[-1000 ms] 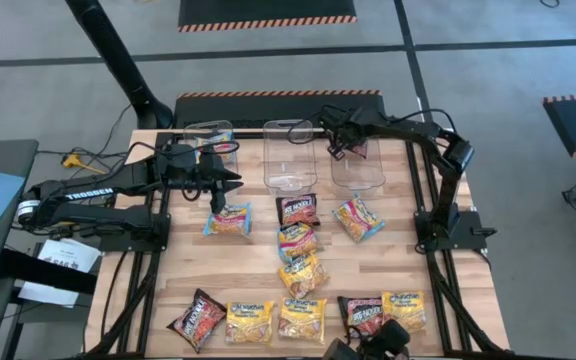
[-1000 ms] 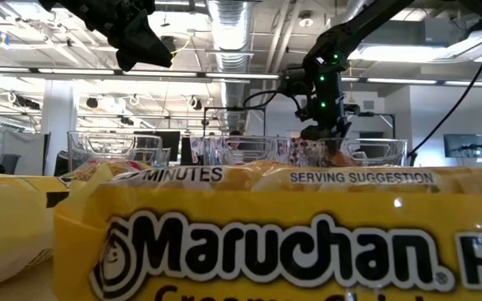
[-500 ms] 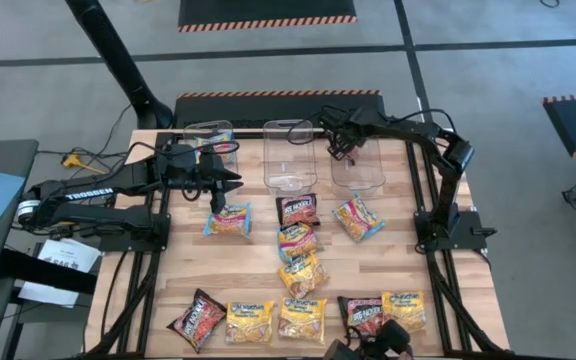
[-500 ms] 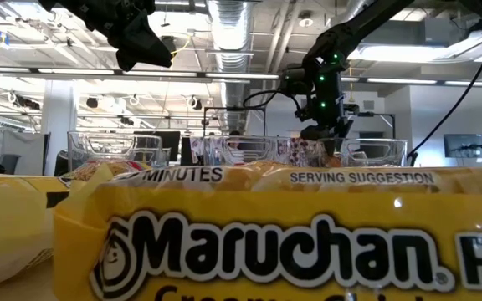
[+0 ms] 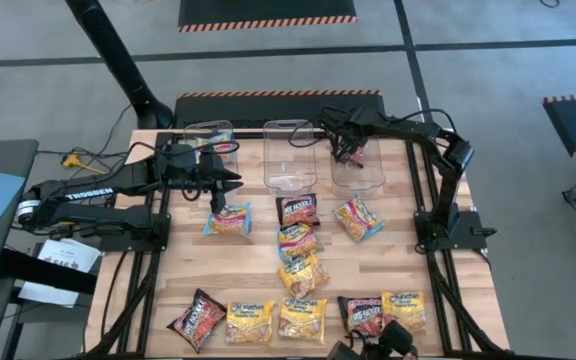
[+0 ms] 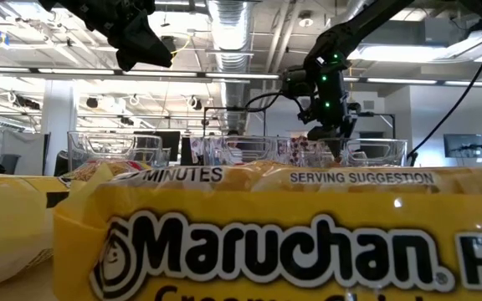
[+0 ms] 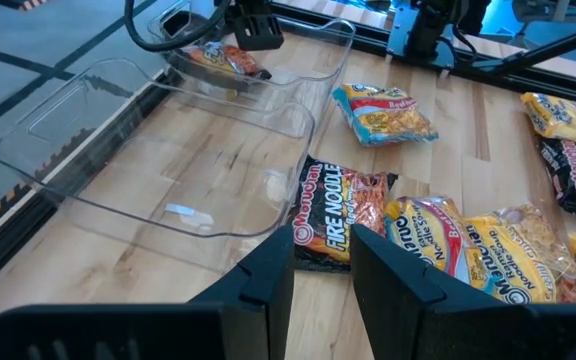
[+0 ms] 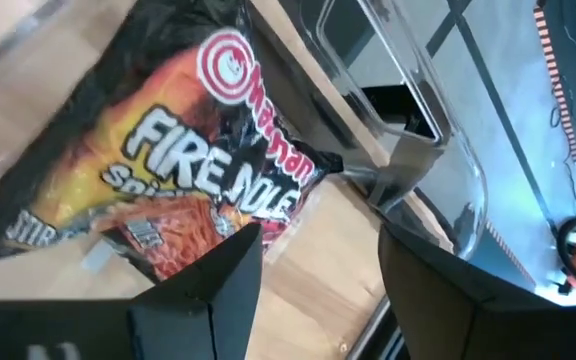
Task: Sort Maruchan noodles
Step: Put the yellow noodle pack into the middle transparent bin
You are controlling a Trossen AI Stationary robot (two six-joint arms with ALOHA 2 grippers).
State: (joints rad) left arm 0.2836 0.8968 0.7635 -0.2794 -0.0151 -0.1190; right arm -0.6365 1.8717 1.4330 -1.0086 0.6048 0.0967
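A black-red noodle packet (image 8: 178,170) lies flat on the floor of the right clear bin (image 5: 358,165). My right gripper (image 8: 318,240) hangs open just above it, fingers apart and touching nothing; it also shows in the high view (image 5: 348,150). My left gripper (image 5: 223,186) hovers open and empty over the table's left part, above a light blue packet (image 5: 227,222). The left bin (image 5: 211,140) holds a packet; the middle bin (image 7: 168,170) holds none. Other packets lie loose on the table: a black-red one (image 5: 297,209), a light blue-pink one (image 5: 357,218) and a yellow one (image 5: 303,272).
A row of several packets (image 5: 301,318) lies along the near edge, one of them right in front of the low camera (image 6: 266,242). The three bins stand side by side along the far edge. Bare wood (image 5: 408,250) shows at the right of the middle packets.
My right gripper has opened over the right bin and let go of the black-red packet, which now lies in that bin.
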